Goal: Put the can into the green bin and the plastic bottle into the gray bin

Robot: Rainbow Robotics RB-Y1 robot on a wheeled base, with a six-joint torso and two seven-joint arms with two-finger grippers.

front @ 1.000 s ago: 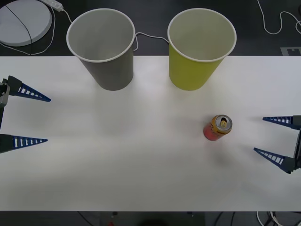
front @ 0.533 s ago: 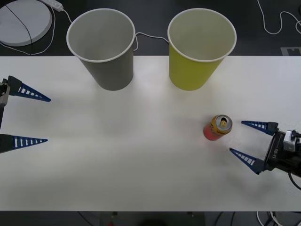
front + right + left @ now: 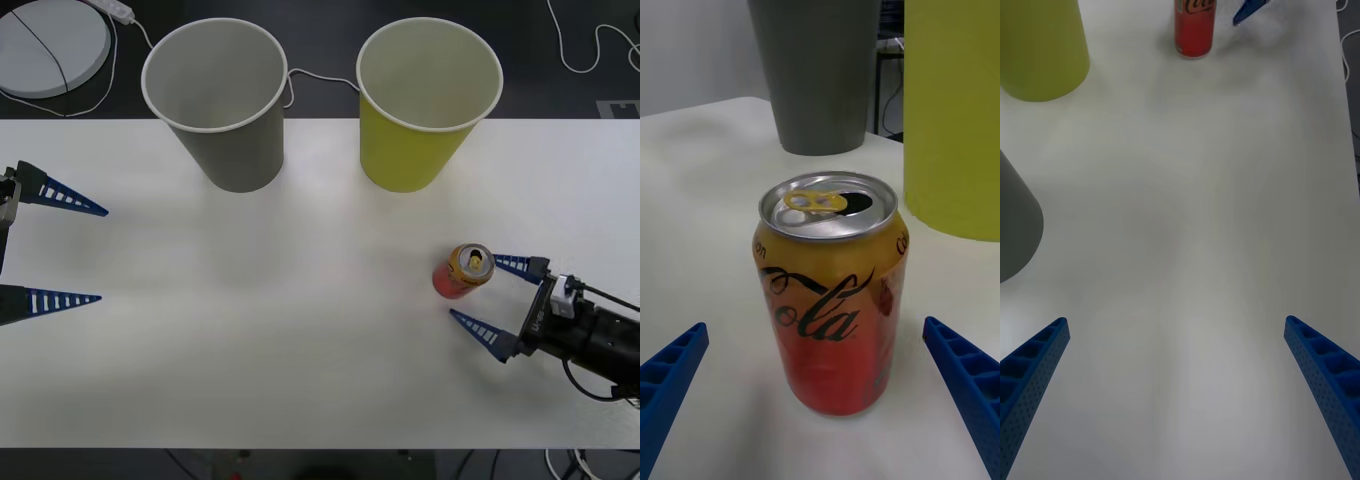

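The can stands upright on the white bench, in front of the green bin and a little to its right, well apart from it; the gray bin stands to the left of the green bin, both at the far edge of the bench. Your right tool is spread wide and low at the can's right side, one finger tip just beside the can's rim, the other in front of the can and apart from it; in the right wrist view the can sits centred between the two blue fingers, neither touching. The step in hand is the approach to grasp the can. Next, you should ease forward until the body lies between the fingers, then close on it evenly without tipping it. Your left tool waits spread, far to the left of the can, near the bench's left edge
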